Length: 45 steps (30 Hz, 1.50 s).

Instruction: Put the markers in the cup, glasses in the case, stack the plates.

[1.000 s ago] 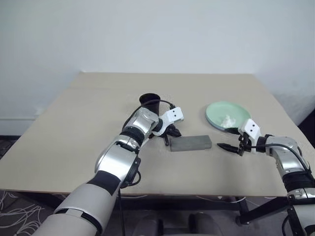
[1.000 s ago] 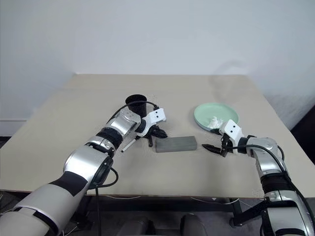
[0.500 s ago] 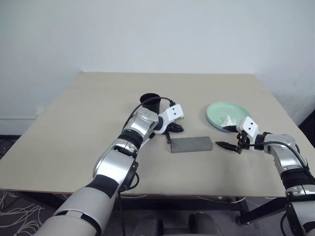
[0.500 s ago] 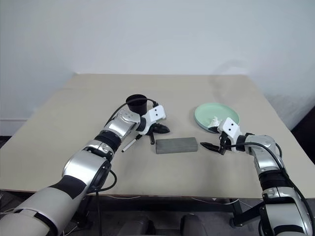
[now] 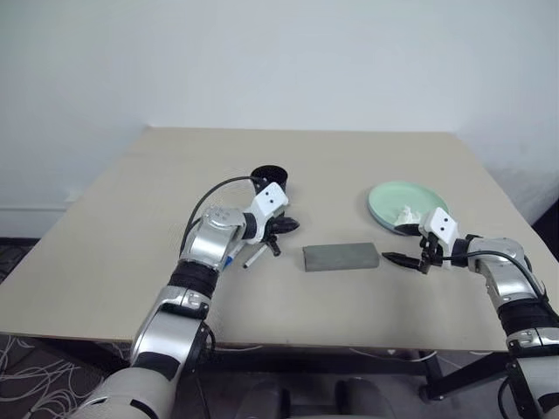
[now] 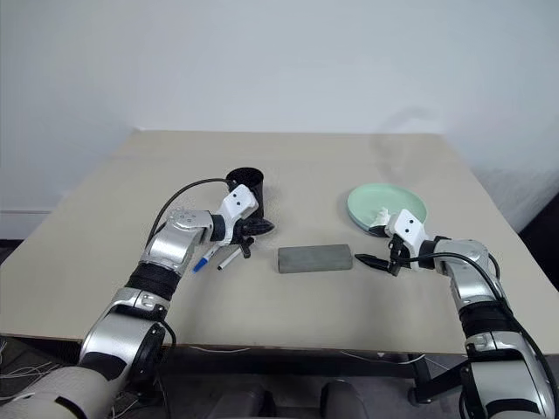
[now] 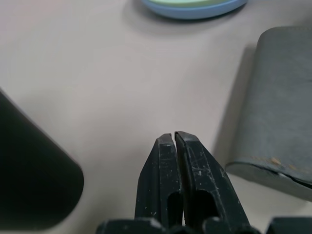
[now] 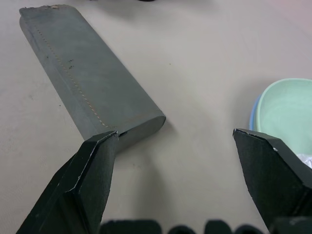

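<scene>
Two markers (image 6: pixel 217 258) lie side by side on the desk (image 6: pixel 288 166), one with a blue end and one pale with a dark tip, both just in front of the single black cup (image 6: pixel 245 187), which stands upright near the middle of the desk. To their right, apart from them, lies the one grey case (image 6: pixel 315 257), shut and flat. Farther right sit two plates (image 5: pixel 400 202), the pale green one stacked on the light blue one, whose rim peeks out beneath; a small white lump of paper (image 5: pixel 405 212) rests on the green plate. I cannot see the glasses. The left tool (image 6: pixel 258 227) hovers just above the markers beside the cup, its two black fingers pressed together and holding nothing. The right tool (image 8: pixel 187 175) waits between the case and the plates, its fingers spread wide and empty, pointing toward the near end of the case.
</scene>
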Available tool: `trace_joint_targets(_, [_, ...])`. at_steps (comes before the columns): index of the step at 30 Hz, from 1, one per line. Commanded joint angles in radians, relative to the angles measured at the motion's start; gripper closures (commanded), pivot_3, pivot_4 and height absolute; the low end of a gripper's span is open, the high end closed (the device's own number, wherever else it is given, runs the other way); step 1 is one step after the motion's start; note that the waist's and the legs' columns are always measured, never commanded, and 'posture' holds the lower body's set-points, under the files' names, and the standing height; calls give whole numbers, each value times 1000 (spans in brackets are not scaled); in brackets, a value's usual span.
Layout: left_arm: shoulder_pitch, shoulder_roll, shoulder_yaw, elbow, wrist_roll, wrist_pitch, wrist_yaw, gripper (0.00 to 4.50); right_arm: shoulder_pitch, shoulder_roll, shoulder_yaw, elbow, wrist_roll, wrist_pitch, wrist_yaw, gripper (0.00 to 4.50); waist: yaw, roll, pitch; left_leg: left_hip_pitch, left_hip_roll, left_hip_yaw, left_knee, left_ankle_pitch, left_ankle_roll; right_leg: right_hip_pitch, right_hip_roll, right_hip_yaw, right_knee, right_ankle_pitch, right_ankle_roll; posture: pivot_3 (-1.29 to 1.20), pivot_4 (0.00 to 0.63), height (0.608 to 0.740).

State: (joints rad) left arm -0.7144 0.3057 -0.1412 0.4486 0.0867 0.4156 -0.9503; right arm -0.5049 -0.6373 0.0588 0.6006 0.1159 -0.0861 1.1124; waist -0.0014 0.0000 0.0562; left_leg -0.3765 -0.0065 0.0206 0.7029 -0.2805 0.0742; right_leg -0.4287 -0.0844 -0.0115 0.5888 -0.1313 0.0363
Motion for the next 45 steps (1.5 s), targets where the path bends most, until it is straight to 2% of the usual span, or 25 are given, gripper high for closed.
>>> trace_joint_targets(1, [28,13,-1,-168,-24,151,38,3814,-37,-6,-11,-5,2,-14,6,408,0,0,0,0,0,0,0,0,0,0,0,0,0,0,0,0,0,733])
trace_joint_targets(5, [68,11,-3,-287,-18,288,118,2501,-46,0,-10,-7,12,-6,19,408,0,0,0,1,0,0,0,0,-1,0,1,0,1,0,0,0,0,733])
trace_joint_targets(9, [70,25,-26,-329,4,364,188,1162,-47,-5,-10,-12,20,11,43,408,0,0,0,1,0,0,0,1,-1,0,1,0,1,0,0,0,0,733])
trace_joint_targets(16, [15,25,-24,-272,-4,405,287,1162,-50,1,-9,0,9,5,44,408,0,0,0,1,-1,0,0,1,-1,1,1,0,1,0,0,0,0,733])
trace_joint_targets(29, [-63,43,-59,-121,-29,453,277,1162,-43,8,-12,3,5,-1,34,408,0,0,0,1,-3,0,0,1,-1,0,1,0,0,0,0,0,0,733])
trace_joint_targets(39, [-87,50,-72,-178,-74,607,265,1162,-42,16,-9,8,3,-7,25,408,0,0,0,1,-2,0,0,1,-2,0,1,0,0,0,0,0,0,733])
trace_joint_targets(45, [-92,56,-120,-204,-62,670,286,1162,-53,27,-6,23,-2,-15,19,408,0,0,0,1,-2,0,-1,1,-2,0,1,0,0,0,0,0,0,733])
